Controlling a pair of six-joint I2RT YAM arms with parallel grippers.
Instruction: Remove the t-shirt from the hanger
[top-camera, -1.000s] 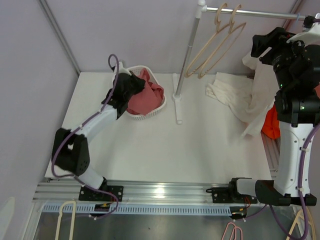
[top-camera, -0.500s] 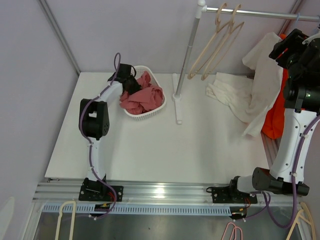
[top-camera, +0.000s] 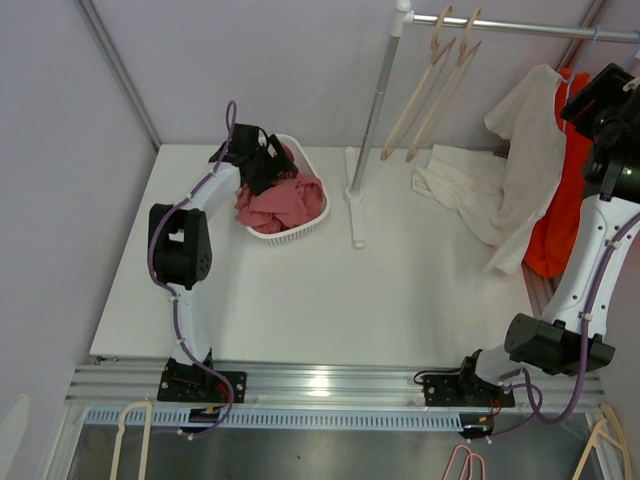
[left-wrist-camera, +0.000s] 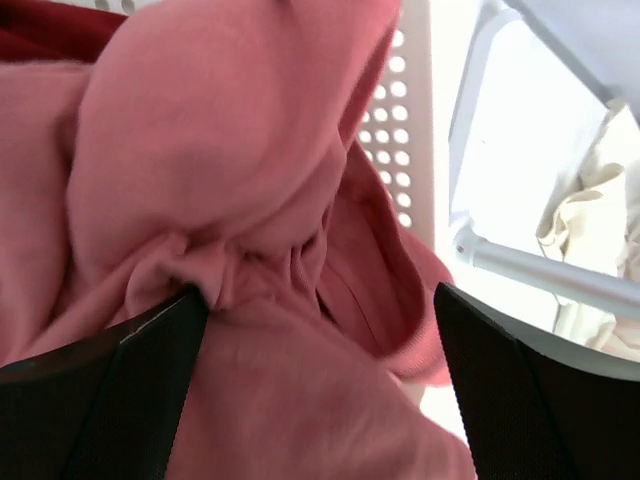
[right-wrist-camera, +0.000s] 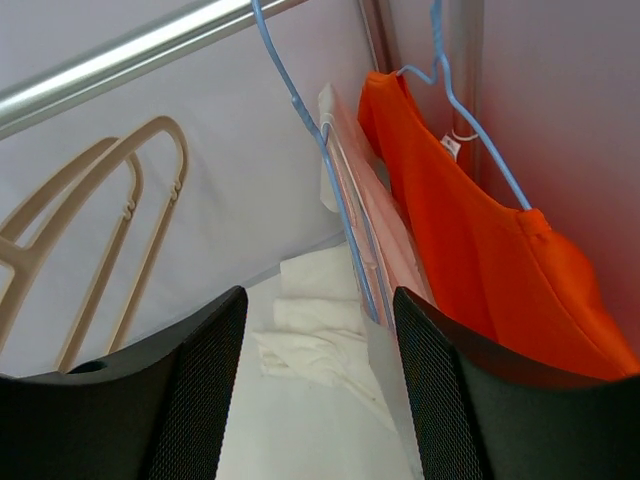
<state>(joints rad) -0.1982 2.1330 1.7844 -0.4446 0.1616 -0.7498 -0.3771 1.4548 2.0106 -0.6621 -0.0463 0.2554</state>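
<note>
The right gripper (right-wrist-camera: 318, 300), fingers spread and holding nothing, faced the cream cotton t-shirt (right-wrist-camera: 385, 240), which lay just ahead of its fingertips. The shirt hung lengthwise down from a thin blue wire hanger (right-wrist-camera: 300, 105). The left gripper (left-wrist-camera: 320, 300), fingers likewise spread, sat well apart, over a crumpled pink garment (left-wrist-camera: 200, 150).

Sitting far left on the table (top-camera: 300, 300): a basket (top-camera: 322, 205), holding a garment (top-camera: 280, 205). Standing just right of it, a rack post (top-camera: 370, 120), carrying a rail (top-camera: 520, 27) rightward. Hanging from the rail: two hangers (top-camera: 412, 103) beside the post, a t-shirt (top-camera: 525, 140) farther right, another shirt (top-camera: 565, 190) just beyond. Lying on the table between post and t-shirt, a loose cloth (top-camera: 455, 185).
</note>
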